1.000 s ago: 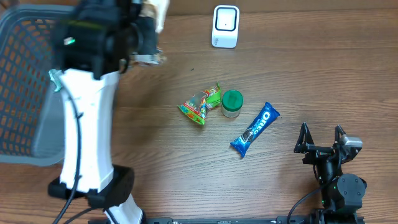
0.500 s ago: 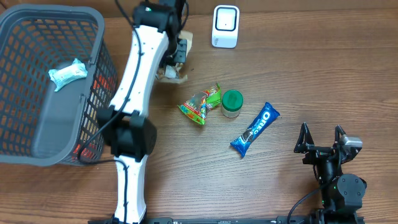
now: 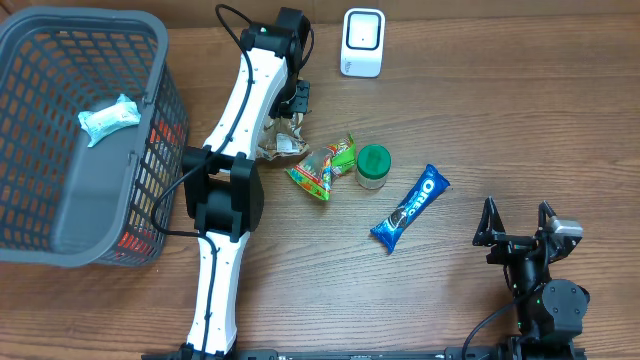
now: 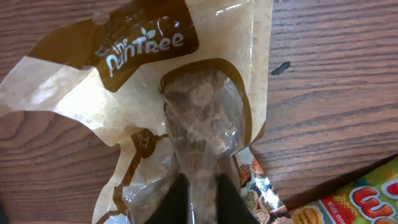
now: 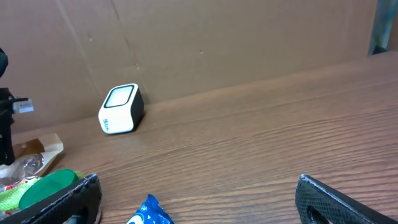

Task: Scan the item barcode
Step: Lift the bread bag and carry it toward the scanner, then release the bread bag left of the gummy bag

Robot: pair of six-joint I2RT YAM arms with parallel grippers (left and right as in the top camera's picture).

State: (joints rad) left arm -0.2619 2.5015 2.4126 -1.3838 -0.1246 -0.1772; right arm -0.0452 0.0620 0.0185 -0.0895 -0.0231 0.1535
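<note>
Far left, the grey basket holds a pale wrapped packet. Next along, the left arm has swung away from the basket and come down. The Pantree pouch, nearer the white scanner half a second ago, now lies on the worktop just beside the candy bag.

The left fingers stand close together with a fold of pouch between them, so we call that a grip. We judge the pouch is being laid down, not presented.

The green-lidded jar and Oreo pack have not moved. Far right, the right fingers are spread wide, holding nothing.
</note>
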